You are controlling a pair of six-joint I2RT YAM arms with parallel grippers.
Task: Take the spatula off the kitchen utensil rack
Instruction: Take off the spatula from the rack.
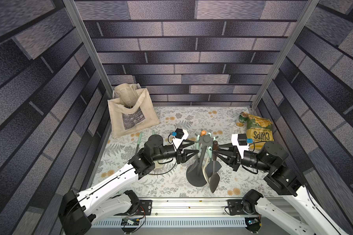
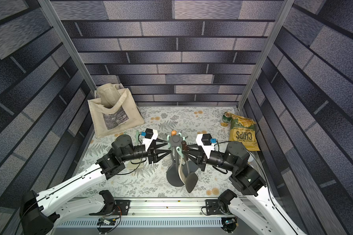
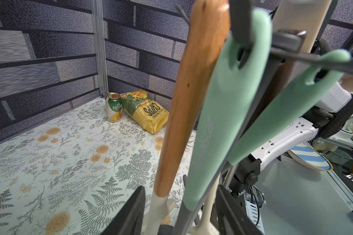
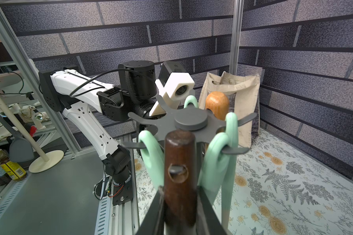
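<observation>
The kitchen utensil rack (image 1: 205,139) stands mid-table on its round base; its star of hooks (image 4: 191,120) carries several hanging utensils. The spatula (image 4: 179,154) has a dark brown wooden handle and a dark grey blade (image 1: 214,180). A hook still passes through the hole in its handle. My right gripper (image 4: 180,189) is shut on that handle just below the hole, reaching in from the right (image 1: 213,150). My left gripper (image 1: 194,148) is open at the rack's left side. In the left wrist view its jaws (image 3: 180,189) straddle an orange wooden handle (image 3: 192,97) and a mint handle (image 3: 224,114).
A cream tote bag (image 1: 130,114) leans in the back left corner. A chips bag (image 1: 258,130) and a green can (image 1: 242,119) sit at the back right. A mint-handled utensil (image 1: 139,140) lies on the cloth left of my left arm. Metal frame posts stand at both back corners.
</observation>
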